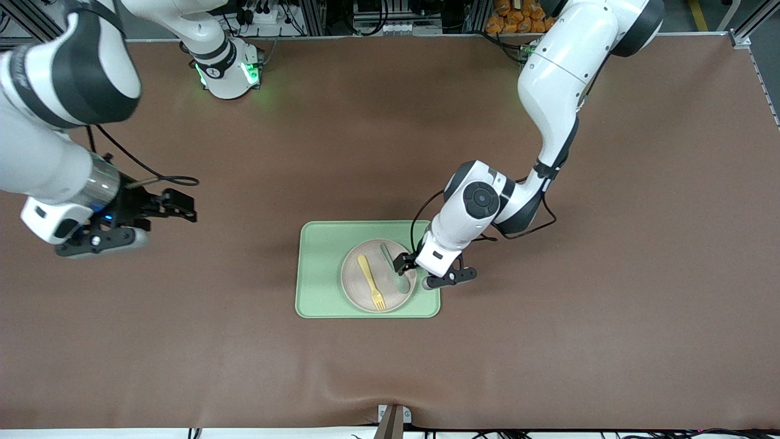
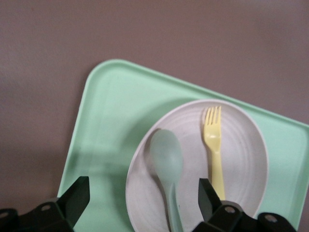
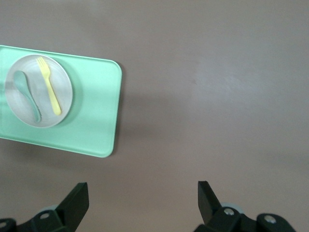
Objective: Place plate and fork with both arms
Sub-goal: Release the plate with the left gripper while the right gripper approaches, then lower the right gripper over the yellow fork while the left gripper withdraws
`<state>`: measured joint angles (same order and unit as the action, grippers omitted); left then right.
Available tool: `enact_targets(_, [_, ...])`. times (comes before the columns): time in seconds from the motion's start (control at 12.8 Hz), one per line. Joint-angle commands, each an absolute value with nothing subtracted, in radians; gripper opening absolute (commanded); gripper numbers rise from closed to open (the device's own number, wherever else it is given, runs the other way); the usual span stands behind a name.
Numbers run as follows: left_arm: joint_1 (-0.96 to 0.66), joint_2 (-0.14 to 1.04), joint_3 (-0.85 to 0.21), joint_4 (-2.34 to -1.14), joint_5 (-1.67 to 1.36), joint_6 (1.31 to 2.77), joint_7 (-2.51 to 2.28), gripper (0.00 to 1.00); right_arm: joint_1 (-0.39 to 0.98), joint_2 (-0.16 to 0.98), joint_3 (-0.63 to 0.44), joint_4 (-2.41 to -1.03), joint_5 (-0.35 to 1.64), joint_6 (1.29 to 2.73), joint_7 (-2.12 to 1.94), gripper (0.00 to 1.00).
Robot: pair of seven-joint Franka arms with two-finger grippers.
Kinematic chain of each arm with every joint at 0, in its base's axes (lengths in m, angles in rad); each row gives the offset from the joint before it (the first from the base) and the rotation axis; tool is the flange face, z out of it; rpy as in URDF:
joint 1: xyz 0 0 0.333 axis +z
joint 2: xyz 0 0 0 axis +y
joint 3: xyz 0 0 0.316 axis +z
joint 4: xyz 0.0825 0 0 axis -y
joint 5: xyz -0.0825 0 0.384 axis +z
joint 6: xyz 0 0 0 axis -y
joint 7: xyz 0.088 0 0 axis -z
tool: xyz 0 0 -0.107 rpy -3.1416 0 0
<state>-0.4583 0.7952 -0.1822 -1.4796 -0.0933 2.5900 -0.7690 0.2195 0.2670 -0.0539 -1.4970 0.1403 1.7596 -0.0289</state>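
Small pale yellow plastic fork (image 1: 371, 282) lies flat in the round beige-pink plate (image 1: 378, 303), beside a grey-green spoon (image 1: 395, 269); plate sits on the rectangular light green tray (image 1: 323, 268) on the brown desk (image 1: 548, 353). Left gripper (image 1: 407, 263) hangs over the spoon, jaws spread, pinching nothing. Retreat should go straight up, clear of the rim. Right gripper (image 1: 159, 214) is moving near its own end, jaws spread.

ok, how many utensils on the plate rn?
2. The fork lies on the plate, toward the right arm's end. The spoon lies beside it on the same plate, under the open left claw, partly covered in the front view. None seen elsewhere.
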Motion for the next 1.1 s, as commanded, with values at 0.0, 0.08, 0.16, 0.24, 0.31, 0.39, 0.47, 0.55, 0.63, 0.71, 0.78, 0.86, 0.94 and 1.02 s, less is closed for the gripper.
enact_targets(0.0, [-0.414, 0.718, -0.179, -1.497, -0.045, 2.521, -0.784, 1.00, 0.264, 0.354, -0.032, -1.444, 0.166, 1.846, -0.037, 1.00])
enact_targets(0.08, [-0.391, 0.691, -0.179, -1.497, -0.034, 2.493, -0.782, 1.00, 0.300, 0.394, -0.029, -1.425, 0.164, 1.886, -0.038, 1.00])
enact_targets(0.16, [-0.367, 0.668, -0.179, -1.497, -0.028, 2.467, -0.781, 1.00, 0.328, 0.435, -0.029, -1.395, 0.161, 1.925, -0.041, 1.00])
enact_targets(0.24, [-0.341, 0.641, -0.179, -1.497, -0.015, 2.444, -0.781, 1.00, 0.357, 0.486, -0.029, -1.352, 0.157, 1.956, -0.037, 1.00])
enact_targets(0.31, [-0.310, 0.629, -0.179, -1.497, 0.006, 2.424, -0.779, 1.00, 0.391, 0.532, -0.031, -1.306, 0.153, 1.962, -0.029, 1.00])
enact_targets(0.39, [-0.283, 0.618, -0.179, -1.499, 0.032, 2.409, -0.773, 1.00, 0.414, 0.581, -0.032, -1.257, 0.150, 1.970, -0.023, 1.00])
enact_targets(0.47, [-0.246, 0.615, -0.179, -1.499, 0.066, 2.395, -0.773, 1.00, 0.419, 0.622, -0.031, -1.232, 0.153, 2.017, -0.028, 1.00])
enact_targets(0.55, [-0.212, 0.612, -0.181, -1.499, 0.093, 2.385, -0.766, 1.00, 0.442, 0.653, -0.029, -1.229, 0.153, 2.107, -0.020, 1.00])
enact_targets(0.63, [-0.180, 0.612, -0.181, -1.499, 0.098, 2.378, -0.752, 1.00, 0.481, 0.681, -0.031, -1.229, 0.150, 2.170, -0.020, 1.00])
enact_targets(0.71, [-0.148, 0.612, -0.181, -1.500, 0.098, 2.369, -0.720, 1.00, 0.494, 0.714, -0.032, -1.229, 0.150, 2.207, -0.020, 1.00])
enact_targets(0.78, [-0.112, 0.611, -0.181, -1.499, 0.100, 2.352, -0.683, 1.00, 0.502, 0.744, -0.034, -1.229, 0.149, 2.247, -0.021, 1.00])
enact_targets(0.86, [-0.086, 0.604, -0.183, -1.499, 0.098, 2.335, -0.646, 1.00, 0.500, 0.771, -0.034, -1.226, 0.141, 2.272, -0.021, 1.00])
enact_targets(0.94, [-0.059, 0.598, -0.183, -1.500, 0.100, 2.316, -0.615, 1.00, 0.503, 0.802, -0.034, -1.215, 0.141, 2.293, -0.020, 0.97])
enact_targets(1.02, [-0.042, 0.591, -0.183, -1.500, 0.098, 2.286, -0.585, 1.00, 0.514, 0.837, -0.034, -1.189, 0.141, 2.308, -0.014, 0.94])
